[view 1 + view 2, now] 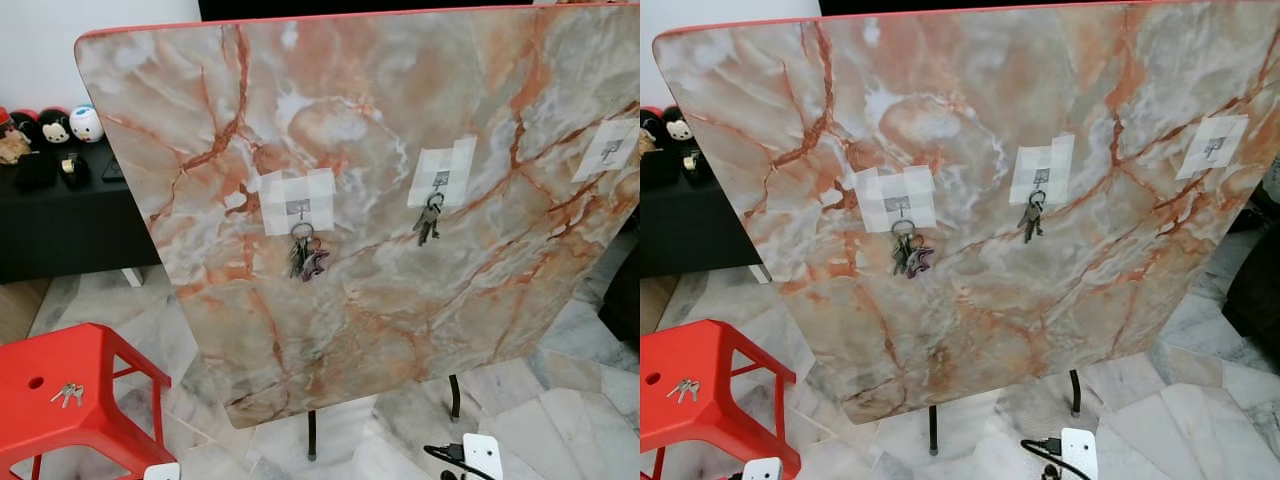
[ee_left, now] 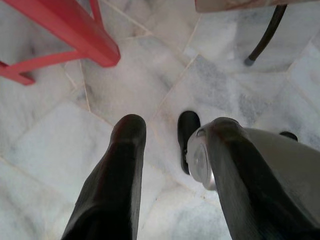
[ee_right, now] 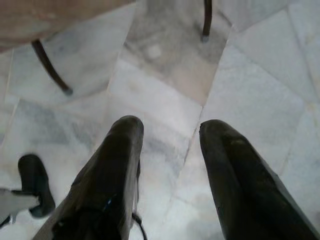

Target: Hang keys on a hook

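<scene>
A large marble-patterned board is standing tilted on thin dark legs, taking up most of the head views. Marble floor tiles are lying beneath it. A red stool is sitting in the lower left of the frame, and a black cabinet is running along the left edge behind it, carrying small plush toys at upper left.

Three taped hooks are showing on the board: left hook, middle hook, right hook near the right edge. A key bunch is hanging from the left hook; a second bunch is hanging from the middle hook. The right hook is carrying nothing. A loose set of keys is lying on the stool seat, beside a small hole.

Left gripper is pointing down at the floor near a stool leg, fingers apart, holding nothing. Right gripper is likewise hanging over the tiles near the board's legs, fingers apart, nothing between them.
</scene>
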Controlling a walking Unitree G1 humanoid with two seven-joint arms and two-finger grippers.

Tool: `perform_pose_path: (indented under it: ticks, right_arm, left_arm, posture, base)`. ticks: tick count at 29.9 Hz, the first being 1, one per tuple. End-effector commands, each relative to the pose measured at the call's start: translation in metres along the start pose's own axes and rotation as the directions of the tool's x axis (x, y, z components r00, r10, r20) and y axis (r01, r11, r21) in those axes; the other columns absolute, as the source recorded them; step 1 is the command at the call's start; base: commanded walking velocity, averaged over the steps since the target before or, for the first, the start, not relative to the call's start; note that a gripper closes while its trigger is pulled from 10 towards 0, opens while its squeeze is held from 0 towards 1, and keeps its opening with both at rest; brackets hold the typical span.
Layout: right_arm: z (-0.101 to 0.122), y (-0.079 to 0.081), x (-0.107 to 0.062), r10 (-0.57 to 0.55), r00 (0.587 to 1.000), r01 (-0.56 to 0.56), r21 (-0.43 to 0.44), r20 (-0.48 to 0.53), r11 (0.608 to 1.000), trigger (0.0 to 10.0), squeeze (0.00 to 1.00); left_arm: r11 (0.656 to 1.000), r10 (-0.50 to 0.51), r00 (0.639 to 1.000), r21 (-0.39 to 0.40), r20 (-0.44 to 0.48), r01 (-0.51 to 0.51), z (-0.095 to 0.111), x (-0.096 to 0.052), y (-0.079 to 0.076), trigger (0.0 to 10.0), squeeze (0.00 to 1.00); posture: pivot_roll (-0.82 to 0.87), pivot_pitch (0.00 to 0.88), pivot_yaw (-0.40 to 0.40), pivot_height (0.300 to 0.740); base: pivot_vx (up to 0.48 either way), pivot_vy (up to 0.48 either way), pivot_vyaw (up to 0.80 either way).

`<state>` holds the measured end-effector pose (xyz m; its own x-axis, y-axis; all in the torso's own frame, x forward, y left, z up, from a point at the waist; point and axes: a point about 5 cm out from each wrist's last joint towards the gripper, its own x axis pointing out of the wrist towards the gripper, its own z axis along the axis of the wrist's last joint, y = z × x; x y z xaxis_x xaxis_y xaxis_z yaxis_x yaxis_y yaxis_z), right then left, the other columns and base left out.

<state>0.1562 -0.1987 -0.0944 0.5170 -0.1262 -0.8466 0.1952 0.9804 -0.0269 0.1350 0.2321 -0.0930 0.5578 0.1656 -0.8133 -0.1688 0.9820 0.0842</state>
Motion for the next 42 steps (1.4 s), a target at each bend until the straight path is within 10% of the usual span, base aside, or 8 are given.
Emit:
perform_pose_path:
  ticks: [1, 19, 42]
  right_arm:
    - [0.009, 0.000, 0.001, 0.008, 1.000, -0.009, 0.004, 0.030, 1.000, 10.0, 0.00]
    - [0.017, 0.014, 0.003, 0.089, 0.996, -0.087, -0.072, 0.028, 0.994, 10.0, 0.00]
    - [-0.005, 0.005, -0.001, 0.089, 0.996, -0.088, 0.035, -0.016, 0.995, 10.0, 0.00]
  left_arm:
    - [0.999, -0.008, 0.999, 0.031, -0.039, 0.009, -0.009, -0.002, 0.000, 10.0, 0.00]
    - [1.000, 0.001, 1.000, 0.015, -0.020, 0.000, -0.002, 0.000, 0.000, 10.0, 0.00]
    - [0.997, 0.036, 0.999, 0.063, -0.013, -0.035, 0.003, -0.001, 0.020, 10.0, 0.00]
  posture:
    - [-0.01, 0.000, -0.020, 0.740]
    - [0.02, 0.000, -0.028, 0.740]
    - [0.04, 0.000, -0.001, 0.740]
  base:
    - [0.000, 0.360, 0.80]
    - [0.000, 0.469, 0.13]
    - [0.000, 0.480, 0.17]
